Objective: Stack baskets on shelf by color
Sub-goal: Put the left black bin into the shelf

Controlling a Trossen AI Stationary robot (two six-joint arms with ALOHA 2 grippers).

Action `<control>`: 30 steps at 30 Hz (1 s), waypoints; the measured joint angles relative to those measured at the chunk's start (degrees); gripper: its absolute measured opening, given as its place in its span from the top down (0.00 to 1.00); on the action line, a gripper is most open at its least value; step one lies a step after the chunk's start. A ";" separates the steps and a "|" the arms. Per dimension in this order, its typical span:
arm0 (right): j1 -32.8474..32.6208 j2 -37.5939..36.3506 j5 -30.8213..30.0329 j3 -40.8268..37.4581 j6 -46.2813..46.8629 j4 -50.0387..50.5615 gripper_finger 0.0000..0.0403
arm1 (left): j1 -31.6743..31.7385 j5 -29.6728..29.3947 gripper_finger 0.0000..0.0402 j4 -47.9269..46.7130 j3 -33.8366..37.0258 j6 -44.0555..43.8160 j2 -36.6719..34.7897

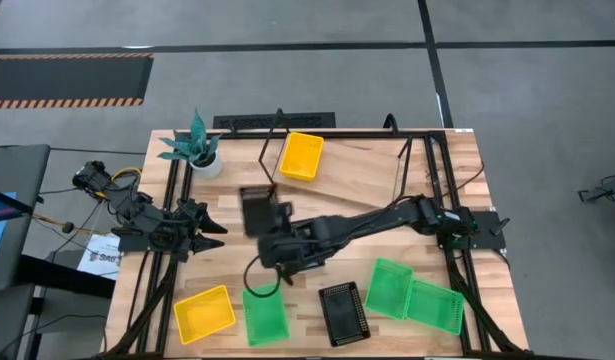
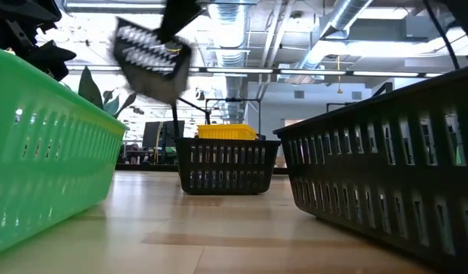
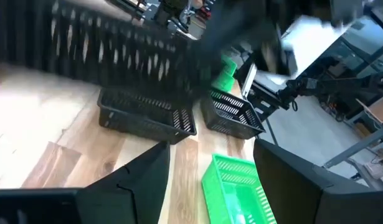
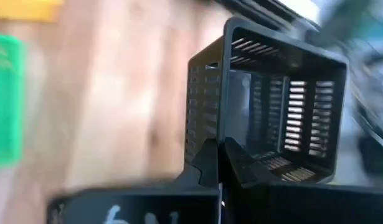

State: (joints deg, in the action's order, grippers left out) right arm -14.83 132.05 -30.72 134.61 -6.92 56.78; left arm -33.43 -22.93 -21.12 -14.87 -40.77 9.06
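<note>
Right wrist view, right gripper (image 4: 217, 163) clamped on rim of 1 black basket (image 4: 284, 106), basket hanging just beyond fingertips

The table (image 1: 387, 170) is pale, smooth wood with visible grain. The baskets, such as the green one (image 1: 265, 316) and the black one (image 1: 345, 313), are slotted, slightly glossy plastic.

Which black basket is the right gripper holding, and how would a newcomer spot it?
Start at the shelf at the table's back, with a yellow basket on it. Just in front of its left end, the right gripper is shut on a black basket by the rim. It alone is lifted and tilted; the other black baskets lie flat on the table.
</note>
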 joint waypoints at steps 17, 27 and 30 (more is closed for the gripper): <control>6.18 -8.55 -14.00 -6.87 26.53 33.17 0.97 | -0.02 -0.38 0.45 -0.03 0.00 1.33 -0.02; 10.18 -29.10 -10.53 -39.53 29.24 16.31 0.98 | -0.02 -0.38 0.45 -0.53 0.00 3.03 0.00; 12.58 -33.75 -5.87 -49.15 24.67 4.14 0.97 | -0.02 -0.38 0.45 -0.51 0.00 3.01 0.00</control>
State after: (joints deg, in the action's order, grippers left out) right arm -2.25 98.29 -36.59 85.45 17.75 60.92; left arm -33.45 -23.31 -21.63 -14.87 -37.75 9.06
